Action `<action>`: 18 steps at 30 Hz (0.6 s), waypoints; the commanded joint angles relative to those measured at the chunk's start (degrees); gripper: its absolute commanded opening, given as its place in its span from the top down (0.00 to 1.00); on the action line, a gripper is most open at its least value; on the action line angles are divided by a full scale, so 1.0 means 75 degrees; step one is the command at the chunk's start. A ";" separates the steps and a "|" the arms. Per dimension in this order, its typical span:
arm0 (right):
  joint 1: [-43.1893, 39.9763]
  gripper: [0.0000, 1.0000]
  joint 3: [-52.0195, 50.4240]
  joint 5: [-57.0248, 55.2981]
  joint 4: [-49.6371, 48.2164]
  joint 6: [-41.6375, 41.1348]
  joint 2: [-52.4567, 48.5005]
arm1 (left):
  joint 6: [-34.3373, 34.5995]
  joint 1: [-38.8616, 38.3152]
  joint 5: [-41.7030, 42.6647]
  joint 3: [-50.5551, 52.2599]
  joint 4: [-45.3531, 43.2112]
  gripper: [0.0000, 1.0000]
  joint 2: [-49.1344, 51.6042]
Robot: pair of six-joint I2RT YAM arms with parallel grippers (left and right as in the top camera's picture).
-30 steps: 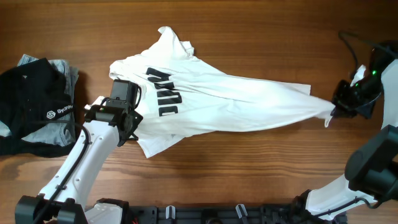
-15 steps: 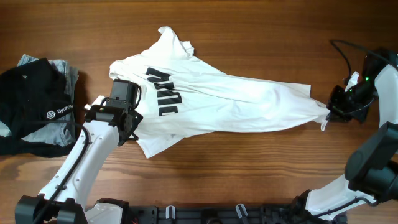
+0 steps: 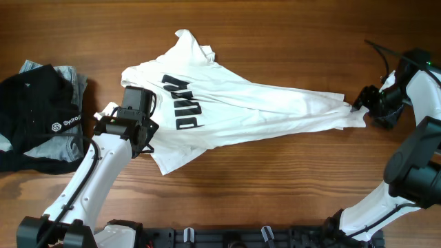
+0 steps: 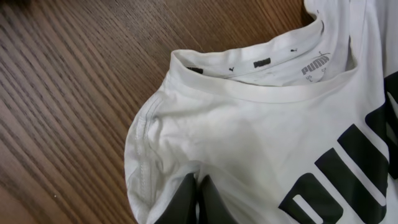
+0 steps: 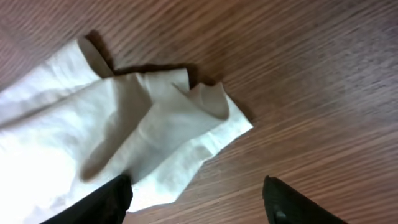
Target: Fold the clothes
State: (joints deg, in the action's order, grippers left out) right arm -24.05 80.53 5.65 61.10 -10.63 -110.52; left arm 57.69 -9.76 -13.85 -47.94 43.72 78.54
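The clothes, a white T-shirt (image 3: 241, 110) with black block lettering, lie stretched across the wooden table from left to right. My left gripper (image 3: 136, 98) sits on the shirt's shoulder beside the collar (image 4: 261, 74). In the left wrist view the gripper (image 4: 199, 198) is shut, its dark fingers pinching the white fabric. At the far right, my right gripper (image 3: 364, 105) hovers over the shirt's end. In the right wrist view it (image 5: 199, 200) stands open, and the crumpled shirt end (image 5: 155, 124) lies loose on the wood, partly under the left finger (image 5: 109, 202).
A black garment with a small white logo (image 3: 34, 124) lies heaped at the left edge, on a light blue-grey garment (image 3: 72, 79). Bare wood (image 3: 275, 179) shows in front of and behind the shirt.
My right gripper has opened and let go of the shirt's end, which now lies slack on the table. That gripper shifted down and to the left. The left arm has not moved.
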 commanded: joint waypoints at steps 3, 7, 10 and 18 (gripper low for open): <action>0.0055 0.27 -0.0597 -0.0297 -0.0154 -0.0210 -0.0087 | -0.0096 -0.0020 -0.0099 0.0012 0.0000 0.96 0.0015; 0.0055 0.28 -0.1274 -0.0294 -0.0857 -0.0236 -0.0087 | -0.0096 -0.0020 -0.0102 0.0012 -0.0003 0.96 0.0015; 0.0055 0.28 -0.1597 -0.0256 -0.1641 -0.0405 -0.0087 | -0.0096 -0.0020 -0.0102 0.0012 -0.0006 0.96 0.0015; 0.0064 0.39 -0.1690 0.0122 -0.2428 -0.0399 -0.0087 | -0.0096 -0.0020 -0.0099 0.0012 -0.0006 0.96 0.0015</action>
State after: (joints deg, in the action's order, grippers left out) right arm -24.05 68.90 4.47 44.01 -13.28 -110.45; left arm 57.69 -9.76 -13.85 -47.94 43.64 78.54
